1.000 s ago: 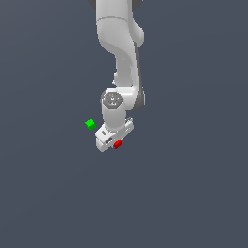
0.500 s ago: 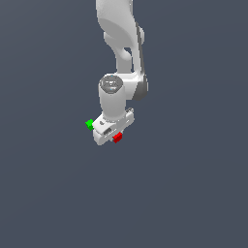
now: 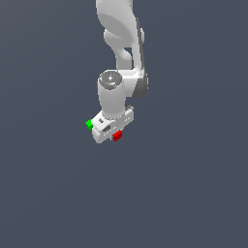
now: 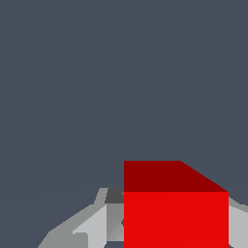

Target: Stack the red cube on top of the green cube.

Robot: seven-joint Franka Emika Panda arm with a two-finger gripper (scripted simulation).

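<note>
The red cube (image 3: 116,136) sits between the fingers of my white gripper (image 3: 114,133), which is shut on it. In the wrist view the red cube (image 4: 175,213) fills the space between the grey fingers (image 4: 92,226), with only plain floor behind it. The green cube (image 3: 89,124) rests on the floor at the edge of the gripper's hand on the exterior view's left, partly covered by it. The green cube does not show in the wrist view. I cannot tell how high the red cube is above the floor.
The dark grey floor (image 3: 193,193) extends on all sides with no other objects on it. The white arm (image 3: 121,43) reaches in from the top of the exterior view.
The gripper, with the red cube in it, has shifted slightly up in the exterior view, and its hand now overlaps the green cube's edge. The green cube has not moved.
</note>
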